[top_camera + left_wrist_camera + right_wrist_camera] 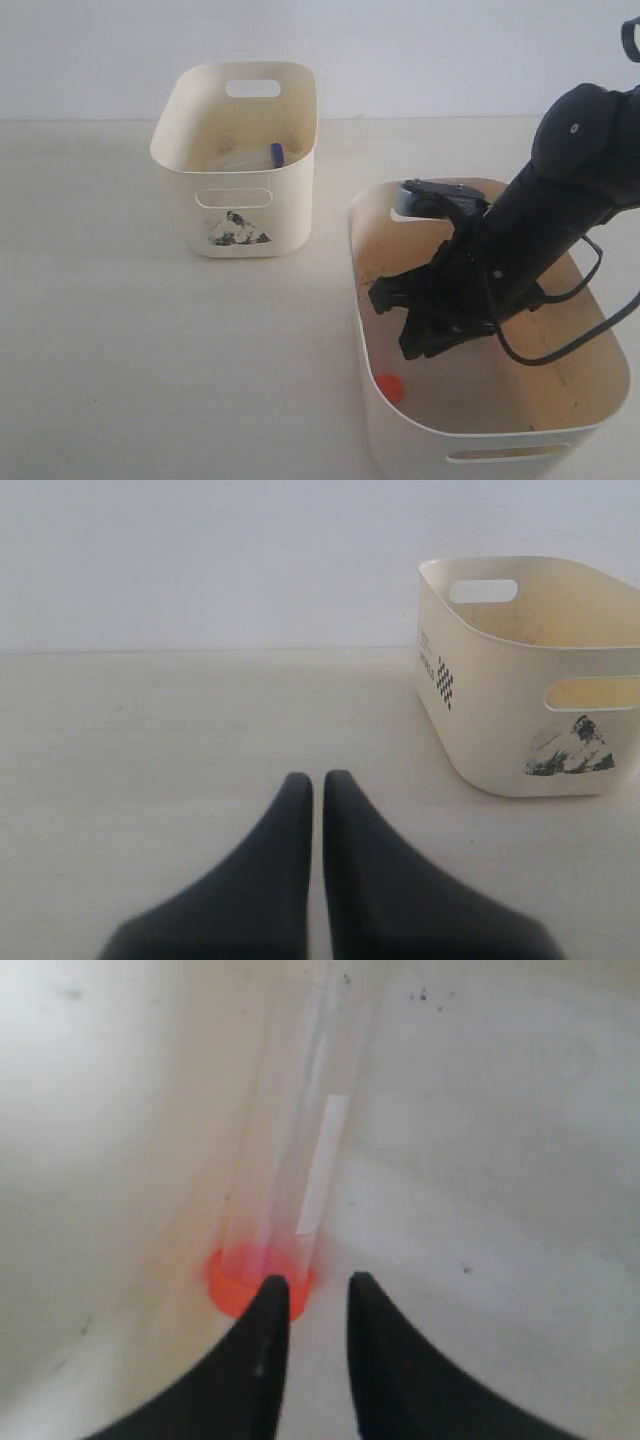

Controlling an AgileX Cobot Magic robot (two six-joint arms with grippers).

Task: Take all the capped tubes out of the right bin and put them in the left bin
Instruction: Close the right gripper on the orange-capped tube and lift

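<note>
Inside the right bin [480, 432] my right gripper [393, 322] reaches down toward a clear capped tube with an orange-red cap [390, 387]. In the right wrist view this tube [300, 1150] leans along the bin wall, cap [235, 1282] lowest. My right gripper [318, 1290] is open just above it, one fingertip [272, 1295] overlapping the cap and nothing in the gap. The left bin [235, 215], with the mountain sticker, holds a blue-capped tube [277, 155]. My left gripper [318, 780] is shut and empty over the table, the left bin [500, 710] apart from it. Other tubes are hidden.
The right arm [560, 200] and its cable [560, 350] fill much of the right bin's inside. Bare table [120, 330] lies left of and in front of both bins. A pale wall [400, 50] stands behind.
</note>
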